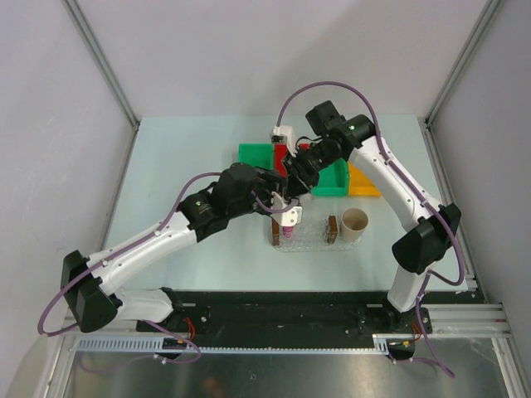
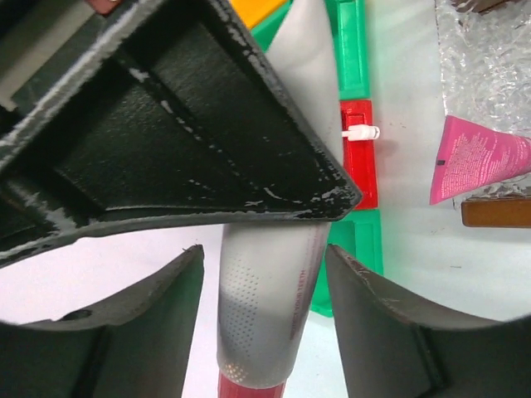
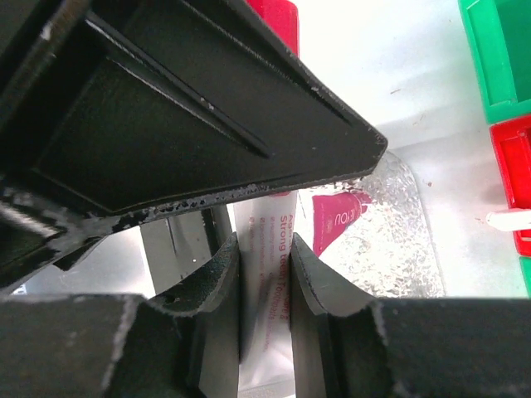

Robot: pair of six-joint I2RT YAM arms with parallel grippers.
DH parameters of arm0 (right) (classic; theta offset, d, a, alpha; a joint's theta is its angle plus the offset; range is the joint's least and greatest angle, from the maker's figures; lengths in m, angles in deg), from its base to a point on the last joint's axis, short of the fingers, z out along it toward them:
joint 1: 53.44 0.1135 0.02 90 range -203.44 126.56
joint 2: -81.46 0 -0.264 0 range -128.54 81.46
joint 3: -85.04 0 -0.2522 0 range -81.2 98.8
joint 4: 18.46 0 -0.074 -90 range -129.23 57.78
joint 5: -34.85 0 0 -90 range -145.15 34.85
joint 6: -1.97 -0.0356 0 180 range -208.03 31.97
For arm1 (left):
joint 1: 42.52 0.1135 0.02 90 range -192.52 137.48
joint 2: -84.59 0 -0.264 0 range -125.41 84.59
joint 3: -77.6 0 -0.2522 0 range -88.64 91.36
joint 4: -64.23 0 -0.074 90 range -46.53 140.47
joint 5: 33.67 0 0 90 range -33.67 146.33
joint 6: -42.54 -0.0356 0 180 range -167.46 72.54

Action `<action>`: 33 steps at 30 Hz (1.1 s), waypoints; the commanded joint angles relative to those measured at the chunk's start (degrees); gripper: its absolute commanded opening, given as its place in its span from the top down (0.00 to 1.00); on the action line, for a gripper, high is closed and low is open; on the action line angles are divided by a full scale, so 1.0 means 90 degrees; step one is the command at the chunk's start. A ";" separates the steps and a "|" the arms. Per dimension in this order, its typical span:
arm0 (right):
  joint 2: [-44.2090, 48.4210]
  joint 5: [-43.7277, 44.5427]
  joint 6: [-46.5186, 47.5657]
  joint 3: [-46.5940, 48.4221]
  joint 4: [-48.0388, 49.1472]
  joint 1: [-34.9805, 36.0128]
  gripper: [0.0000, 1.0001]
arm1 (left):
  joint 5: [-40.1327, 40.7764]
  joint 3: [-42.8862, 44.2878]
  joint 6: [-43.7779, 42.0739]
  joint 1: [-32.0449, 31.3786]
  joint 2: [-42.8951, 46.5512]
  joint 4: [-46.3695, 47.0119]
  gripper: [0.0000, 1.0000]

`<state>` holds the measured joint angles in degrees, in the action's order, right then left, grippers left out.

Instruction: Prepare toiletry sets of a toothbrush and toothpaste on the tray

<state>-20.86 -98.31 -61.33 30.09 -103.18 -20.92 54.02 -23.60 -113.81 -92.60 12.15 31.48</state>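
Observation:
A white toothpaste tube (image 3: 267,249) with a red end hangs upright above the left end of the clear bumpy tray (image 1: 311,237). My right gripper (image 3: 265,253) is shut on this tube. My left gripper (image 2: 264,278) is open around the same tube (image 2: 265,307), with a gap on each side. In the top view both grippers, left (image 1: 280,201) and right (image 1: 297,184), meet over the tray. A magenta-pink toothpaste tube (image 2: 477,157) lies on the tray, next to a brown handle (image 2: 498,212). The white end of a toothbrush (image 2: 362,132) shows in the red bin (image 2: 358,166).
Behind the tray stand a green bin (image 1: 255,153), the red bin, a second green bin (image 1: 333,179) and a yellow bin (image 1: 362,181). A beige round cup (image 1: 355,224) stands just right of the tray's right handle (image 1: 332,229).

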 commanded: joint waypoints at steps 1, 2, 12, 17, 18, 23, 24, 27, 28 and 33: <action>0.0285 -0.0205 0.0071 0.0223 -0.0026 0.0020 0.82 | -0.0193 -0.0068 -0.0011 -0.0031 0.0012 0.0078 0.42; 0.0305 -0.0205 0.0071 0.0204 -0.0007 0.0020 0.81 | -0.0183 -0.0058 -0.0001 -0.0031 0.0012 0.0078 0.45; 0.0461 0.0098 -0.0105 0.0194 0.0120 0.0011 0.58 | -0.0037 -0.0156 0.0018 -0.0031 0.0129 0.0078 0.97; 0.0578 0.0205 -0.0241 0.0213 0.0199 -0.0077 0.46 | -0.0017 -0.0263 0.0145 -0.0031 0.0217 0.0078 1.00; 0.0598 0.0196 -0.0271 0.0213 0.0237 -0.0174 0.40 | -0.0008 -0.0283 0.0213 -0.0031 0.0275 0.0078 1.00; 0.0724 -0.0048 -0.0378 0.0408 0.0238 -0.0653 0.30 | -0.0008 -0.0448 0.0389 -0.0011 0.0374 0.0078 1.00; 0.0754 -0.0097 -0.0398 0.0447 0.0228 -0.0808 0.28 | -0.0027 -0.0449 0.0505 0.0008 0.0403 0.0078 1.00; 0.0920 -0.0068 -0.0301 0.0438 0.0228 -0.0975 0.26 | -0.0192 -0.0352 0.0953 0.0193 0.0452 0.0078 1.00; 0.0978 -0.0058 -0.0281 0.0418 0.0247 -0.1072 0.25 | -0.0386 -0.0303 0.1120 0.0262 0.0471 0.0078 1.00; 0.1495 -0.0107 -0.0135 0.0107 0.0588 -0.1347 0.23 | -0.1178 0.0049 0.2358 0.0905 0.0559 0.0088 1.00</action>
<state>-13.04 -97.78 -63.76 31.62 -101.28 -31.85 50.09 -27.54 -103.56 -88.67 14.31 29.67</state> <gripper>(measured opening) 0.759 0.159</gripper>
